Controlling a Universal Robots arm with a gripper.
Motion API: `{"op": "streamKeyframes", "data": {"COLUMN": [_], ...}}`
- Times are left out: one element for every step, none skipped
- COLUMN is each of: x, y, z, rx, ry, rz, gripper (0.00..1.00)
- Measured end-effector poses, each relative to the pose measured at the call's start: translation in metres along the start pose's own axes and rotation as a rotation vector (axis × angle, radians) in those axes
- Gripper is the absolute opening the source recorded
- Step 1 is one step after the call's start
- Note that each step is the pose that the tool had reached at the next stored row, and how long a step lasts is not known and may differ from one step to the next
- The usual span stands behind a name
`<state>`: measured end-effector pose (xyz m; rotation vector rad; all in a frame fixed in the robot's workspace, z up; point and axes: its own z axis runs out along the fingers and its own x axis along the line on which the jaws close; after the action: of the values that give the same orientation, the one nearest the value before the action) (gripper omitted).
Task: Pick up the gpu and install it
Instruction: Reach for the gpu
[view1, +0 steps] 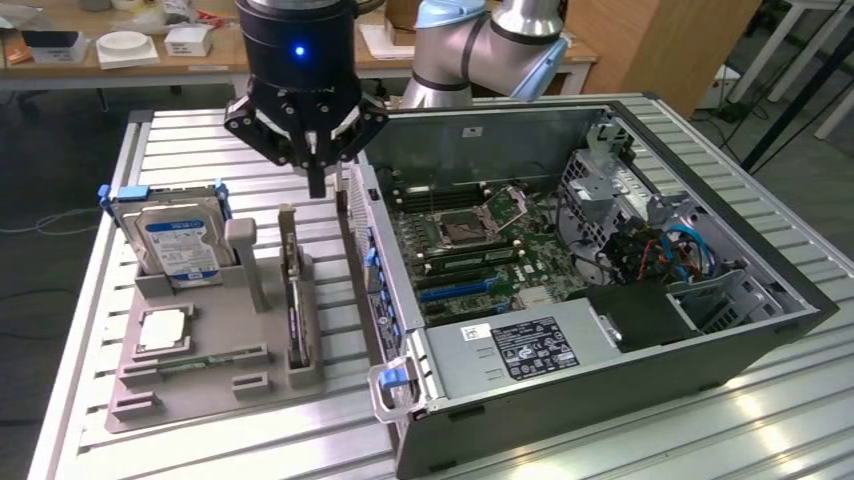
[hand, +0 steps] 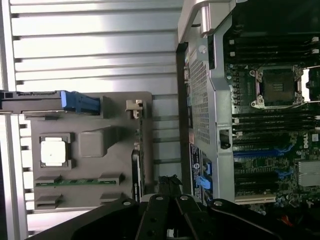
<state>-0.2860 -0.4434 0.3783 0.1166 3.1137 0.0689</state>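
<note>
The gpu (view1: 296, 305) is a thin dark card standing on edge in a slot of the grey parts holder (view1: 200, 385), close to the open computer case (view1: 561, 130). My gripper (view1: 316, 186) hangs above the far end of the card, between the holder and the case wall, with its fingers shut and nothing between them. In the wrist view the gpu (hand: 136, 167) appears edge-on along the side of the holder (hand: 92, 142), with my gripper (hand: 167, 187) just past its end.
The holder also carries a silver hard drive (view1: 180, 245) with a blue-white label, a square processor (view1: 160, 330) and a green memory stick (view1: 200, 362). Inside the case lie the motherboard (view1: 467, 235), blue expansion slots (view1: 461, 290) and a power supply (view1: 534, 350).
</note>
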Motion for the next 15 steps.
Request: {"op": "streamKeyframes", "data": {"x": [0.002,0.003,0.005,0.007,0.008,0.010,0.011,0.013,0.014,0.016,0.018,0.020,0.023,0.025,0.027], "y": [-0.0022,-0.0044,-0.0064,-0.0100,-0.0119,-0.0139,-0.0158,-0.0178,-0.0194,-0.0208,-0.0219,-0.0227,-0.0232,-0.0236,-0.0237], "z": [-0.0001,-0.0002,-0.0003,-0.0004,-0.0005,-0.0006,-0.0007,-0.0008,-0.0008,-0.0008,-0.0008,-0.0008,-0.0008,-0.0007,-0.0007], "rx": [0.0000,0.0000,0.0000,0.0000,0.0000,0.0000,0.0000,0.0000,0.0000,0.0000,0.0001,0.0000,0.0000,0.0000,0.0001], "ry": [0.0000,0.0000,0.0000,0.0000,0.0000,0.0000,0.0000,0.0000,0.0000,0.0000,-0.0001,0.0000,0.0000,0.0000,0.0000], "rz": [0.000,0.000,0.000,0.000,0.000,0.000,0.000,0.000,0.000,0.000,0.000,0.000,0.000,0.000,0.000], "gripper": [0.11,0.11,0.11,0.11,0.11,0.11,0.11,0.11,0.11,0.11,0.11,0.11,0.11,0.11,0.11]}}
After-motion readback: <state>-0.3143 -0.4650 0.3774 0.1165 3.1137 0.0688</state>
